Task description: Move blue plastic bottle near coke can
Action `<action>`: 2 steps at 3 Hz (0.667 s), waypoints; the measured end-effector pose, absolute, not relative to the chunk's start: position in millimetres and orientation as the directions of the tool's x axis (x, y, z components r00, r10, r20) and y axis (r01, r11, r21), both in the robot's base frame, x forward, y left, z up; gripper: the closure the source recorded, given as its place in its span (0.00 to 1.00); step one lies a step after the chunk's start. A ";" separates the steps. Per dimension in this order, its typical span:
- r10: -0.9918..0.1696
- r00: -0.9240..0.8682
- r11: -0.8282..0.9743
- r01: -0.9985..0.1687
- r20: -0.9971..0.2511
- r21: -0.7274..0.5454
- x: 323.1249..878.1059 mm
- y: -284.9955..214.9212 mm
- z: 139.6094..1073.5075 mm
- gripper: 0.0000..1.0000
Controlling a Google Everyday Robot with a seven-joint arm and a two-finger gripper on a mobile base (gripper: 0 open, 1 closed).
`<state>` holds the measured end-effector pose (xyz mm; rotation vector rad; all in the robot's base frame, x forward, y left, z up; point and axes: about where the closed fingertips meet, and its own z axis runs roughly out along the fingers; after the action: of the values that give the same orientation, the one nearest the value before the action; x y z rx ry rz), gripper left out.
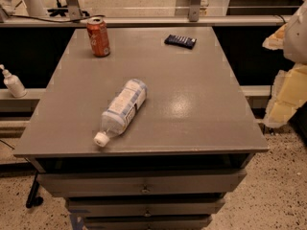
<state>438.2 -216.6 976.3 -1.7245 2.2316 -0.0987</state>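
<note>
Clear plastic: the blue plastic bottle (121, 110) lies flat on the counter (201, 104), well apart from the coke can (98, 37) (upright). Whole move left, I judge. My gripper (288, 92) hangs far right of the can; open.

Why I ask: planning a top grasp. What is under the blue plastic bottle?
The blue plastic bottle lies on its side on the grey tabletop; the strip beneath it is hidden. The pincer hangs beyond the table's right edge.

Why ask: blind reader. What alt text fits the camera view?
Blue plastic bottle lies on its side on the table, apart from the upright coke can at its far left; the end effector is beyond the right edge.
</note>
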 end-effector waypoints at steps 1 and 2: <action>-0.953 -0.221 0.270 -0.931 -0.207 -0.246 438.2 -216.6 976.3 0.00; -0.957 -0.165 0.228 -0.936 -0.237 -0.269 448.4 -199.0 973.8 0.00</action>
<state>448.4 -199.0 973.8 -1.7540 2.1551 -0.0845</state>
